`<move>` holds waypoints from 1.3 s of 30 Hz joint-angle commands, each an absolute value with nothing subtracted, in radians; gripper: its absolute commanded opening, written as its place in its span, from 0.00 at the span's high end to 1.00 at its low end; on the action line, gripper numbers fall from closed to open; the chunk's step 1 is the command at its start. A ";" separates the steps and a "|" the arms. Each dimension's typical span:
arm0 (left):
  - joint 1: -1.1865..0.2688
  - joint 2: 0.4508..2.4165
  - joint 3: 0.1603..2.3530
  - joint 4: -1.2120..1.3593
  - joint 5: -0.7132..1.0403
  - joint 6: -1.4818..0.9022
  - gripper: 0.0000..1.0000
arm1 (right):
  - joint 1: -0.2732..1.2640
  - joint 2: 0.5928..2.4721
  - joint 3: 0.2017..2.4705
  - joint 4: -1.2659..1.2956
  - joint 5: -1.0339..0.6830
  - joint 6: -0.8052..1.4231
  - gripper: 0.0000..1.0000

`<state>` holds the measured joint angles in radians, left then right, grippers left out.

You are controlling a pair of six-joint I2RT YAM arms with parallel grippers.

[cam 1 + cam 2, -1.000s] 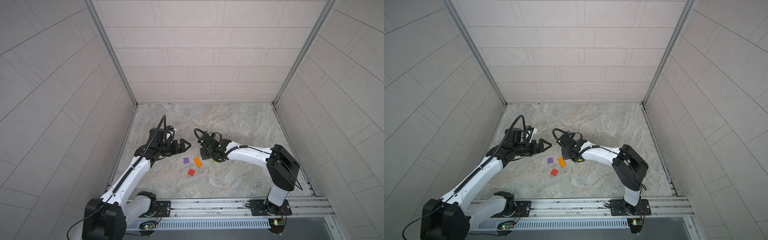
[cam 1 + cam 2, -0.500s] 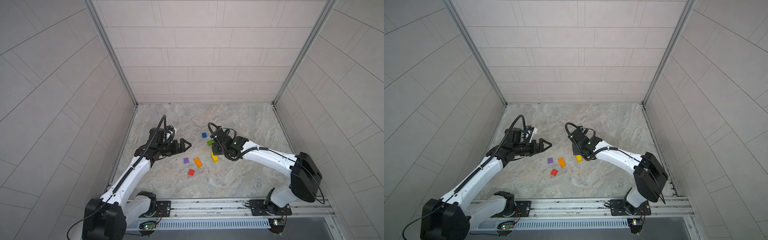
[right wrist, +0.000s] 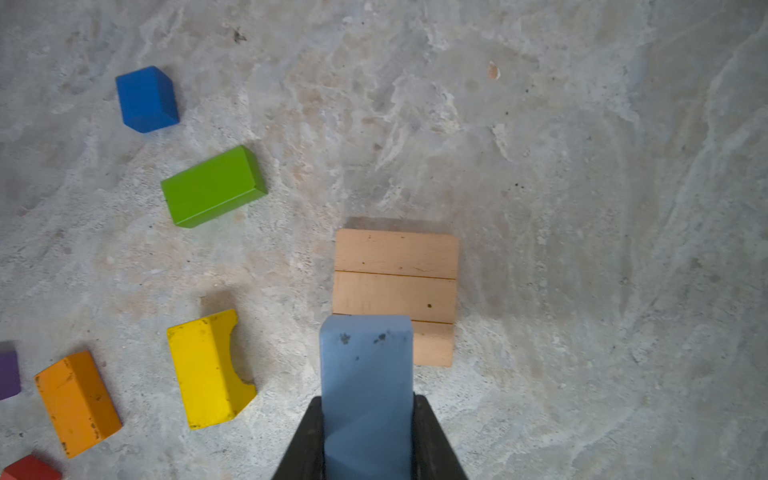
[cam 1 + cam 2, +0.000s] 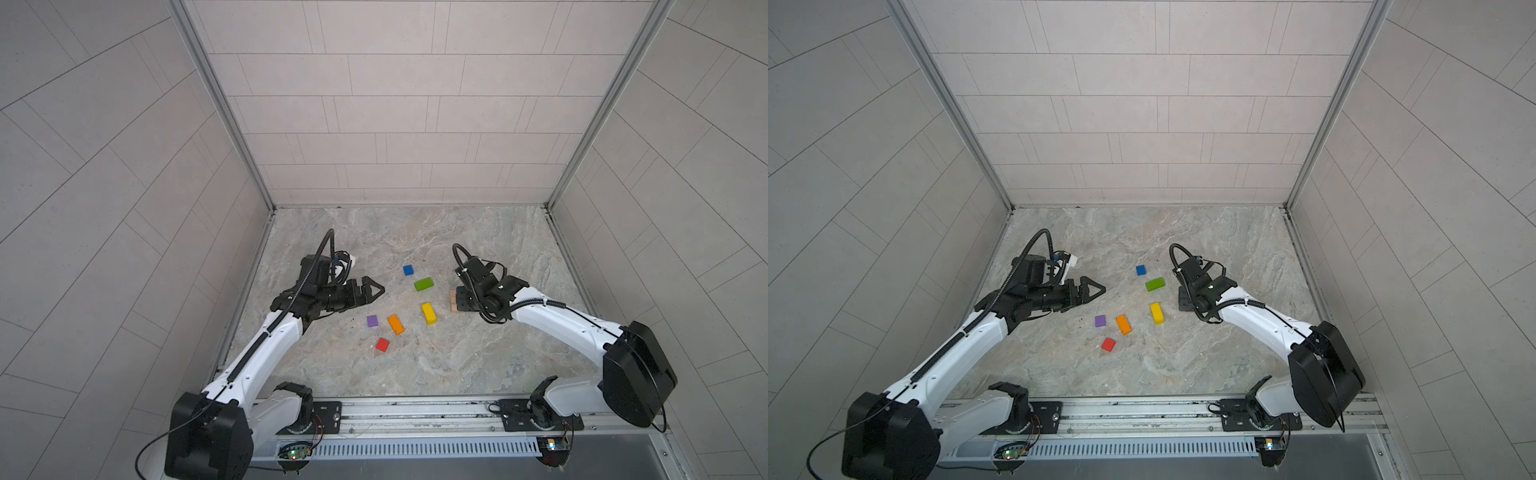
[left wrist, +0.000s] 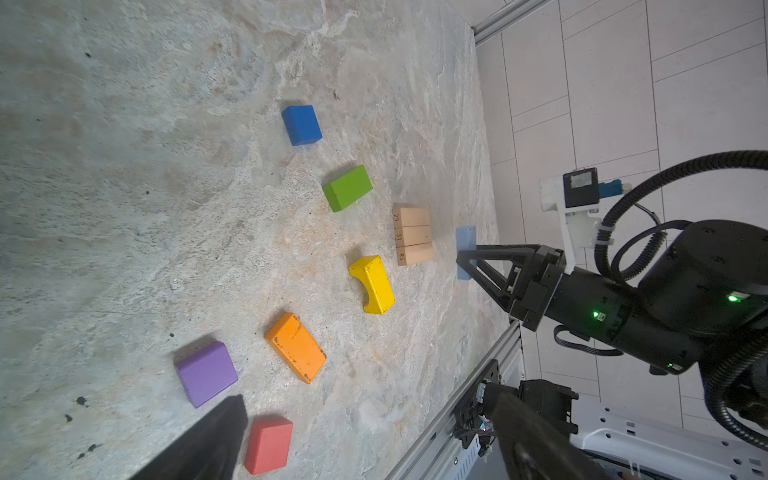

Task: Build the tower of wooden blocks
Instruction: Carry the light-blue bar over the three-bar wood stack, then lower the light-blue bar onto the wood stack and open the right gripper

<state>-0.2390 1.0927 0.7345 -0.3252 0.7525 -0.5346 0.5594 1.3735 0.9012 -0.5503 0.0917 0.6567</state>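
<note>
Right wrist view: right gripper jaws pinch a light-blue bar by its long sides. The bar's free end overlaps the edge of the three tan bars; whether it touches them cannot be told. The tan bars lie flat, side by side and touching, and form a square on the marble tabletop.

Coloured blocks lie singly on the tabletop, apart from one another:
- green bar
- dark-blue cube
- yellow block, with an arched notch in one side
- orange bar
- purple cube
- red cube

In a top view the left gripper hovers near the purple cube, jaws spread wide, holding nothing.
</note>
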 commanded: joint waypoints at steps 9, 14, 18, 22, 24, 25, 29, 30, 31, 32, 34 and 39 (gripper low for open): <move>-0.247 1.095 0.740 -0.307 0.761 -0.537 0.00 | 0.478 1.390 0.853 -0.509 0.042 0.598 0.78; -0.246 1.097 0.741 -0.307 0.761 -0.536 0.00 | 0.474 1.439 0.872 -0.481 0.041 0.595 0.78; -0.246 1.096 0.741 -0.307 0.762 -0.535 0.00 | 0.472 1.479 0.897 -0.474 0.043 0.594 0.78; -0.247 1.095 0.741 -0.307 0.763 -0.535 0.00 | 0.470 1.505 0.916 -0.469 0.048 0.592 0.78; -0.246 1.094 0.740 -0.307 0.761 -0.535 0.00 | 0.468 1.514 0.920 -0.468 0.048 0.594 0.78; -0.246 1.092 0.741 -0.308 0.762 -0.534 0.00 | 0.466 1.517 0.920 -0.464 0.048 0.594 0.78; -0.245 1.094 0.741 -0.307 0.762 -0.534 0.00 | 0.463 1.533 0.918 -0.452 0.049 0.591 0.78; -0.245 1.093 0.741 -0.307 0.763 -0.534 0.00 | 0.462 1.537 0.916 -0.450 0.052 0.592 0.78; -0.247 1.091 0.741 -0.307 0.763 -0.534 0.00 | 0.460 1.539 0.914 -0.446 0.053 0.594 0.77; -0.245 1.092 0.741 -0.308 0.762 -0.535 0.00 | 0.459 1.541 0.912 -0.442 0.054 0.595 0.77; -0.246 1.091 0.740 -0.308 0.762 -0.534 0.00 | 0.454 1.547 0.912 -0.436 0.052 0.600 0.77; -0.245 1.090 0.739 -0.307 0.766 -0.534 0.00 | 0.449 1.549 0.910 -0.430 0.054 0.611 0.77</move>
<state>-0.2428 1.0943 0.7345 -0.3187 0.7567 -0.5350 0.4541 1.5448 0.9070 -0.4297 0.0341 0.6025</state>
